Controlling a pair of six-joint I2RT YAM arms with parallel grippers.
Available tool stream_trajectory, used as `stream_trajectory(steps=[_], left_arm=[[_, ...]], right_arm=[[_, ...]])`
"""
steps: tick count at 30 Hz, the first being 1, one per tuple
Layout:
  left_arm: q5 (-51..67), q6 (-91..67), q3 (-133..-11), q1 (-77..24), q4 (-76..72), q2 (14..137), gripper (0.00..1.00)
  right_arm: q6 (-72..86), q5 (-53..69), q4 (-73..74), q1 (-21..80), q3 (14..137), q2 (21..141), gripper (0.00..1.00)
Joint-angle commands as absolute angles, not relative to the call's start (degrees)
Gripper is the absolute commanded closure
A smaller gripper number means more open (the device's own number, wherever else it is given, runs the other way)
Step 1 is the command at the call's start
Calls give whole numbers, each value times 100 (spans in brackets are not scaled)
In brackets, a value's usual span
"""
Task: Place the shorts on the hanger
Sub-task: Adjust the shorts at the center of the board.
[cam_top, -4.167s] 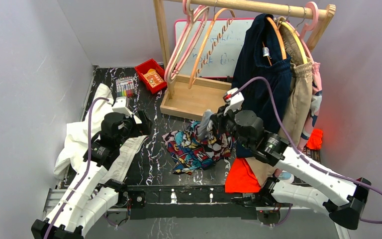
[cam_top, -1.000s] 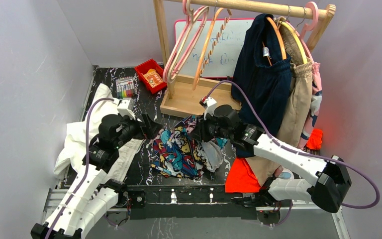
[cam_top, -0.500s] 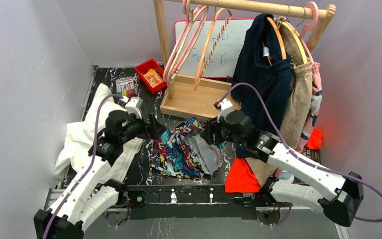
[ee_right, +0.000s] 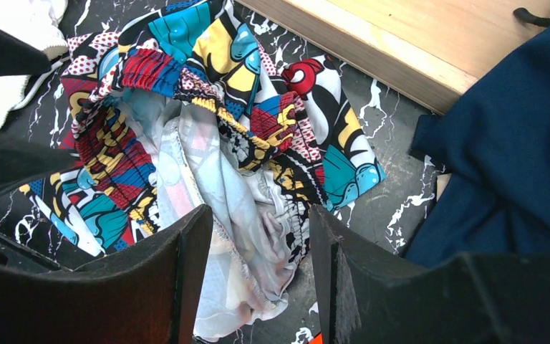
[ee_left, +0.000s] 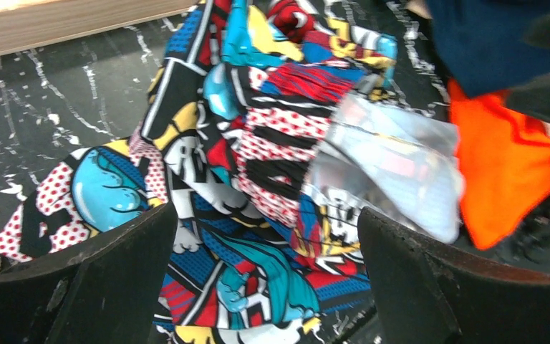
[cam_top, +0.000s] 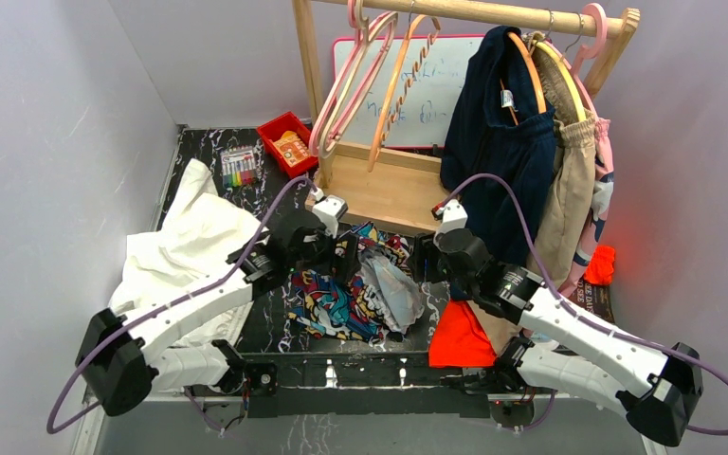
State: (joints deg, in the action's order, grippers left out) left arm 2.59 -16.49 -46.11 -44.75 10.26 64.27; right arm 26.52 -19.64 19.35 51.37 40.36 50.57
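Note:
The comic-print shorts lie crumpled on the black marbled table, with their pale inner lining turned up on the right side. My left gripper hovers open over their left part; in the left wrist view the print fills the wide gap of that gripper. My right gripper is open at their right edge, and the lining lies loose under it. The light-orange hanger with the zigzag bar hangs from the wooden rail, apart from both grippers.
A wooden rack base stands just behind the shorts. A navy garment and beige clothes hang at the right. An orange cloth lies front right, a white cloth at the left. Pink hangers, a red box and markers are at the back.
My right gripper opened, let go of the shorts and drew back to the right. My left arm swung right from the white cloth to above the shorts.

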Motion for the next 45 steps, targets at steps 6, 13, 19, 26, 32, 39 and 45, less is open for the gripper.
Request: stream_trajectory(steps=[6,13,19,26,32,39,45], left_arm=[[-857,-1582,-5067,-4549,923,7229,11],[-690,-1643,-5298,-4553,638,7648,26],[-750,-1655,-5039,-4553,512,7794,74],[-2428,-2067,-4922,-4538,1298,6191,100],[-3730,-2671,-4680,-4503,2189,5106,100],[-3678,-3030,-4214,-4489,2259,4860,100],[-3789,-2972,-4344,-4486,2425,4866,100]], right_arm=[[2845,-2180,1848,5124,3867,4686,40],[2956,-2102,1828,5124,3775,4661,41],[2961,-2145,1819,5124,3704,4530,40],[2927,-2086,1826,5124,3706,4511,40],[3050,-1577,1417,5124,3506,4738,40],[3506,-640,453,5121,3237,5250,40],[3968,-507,-278,5086,3300,5973,39]])
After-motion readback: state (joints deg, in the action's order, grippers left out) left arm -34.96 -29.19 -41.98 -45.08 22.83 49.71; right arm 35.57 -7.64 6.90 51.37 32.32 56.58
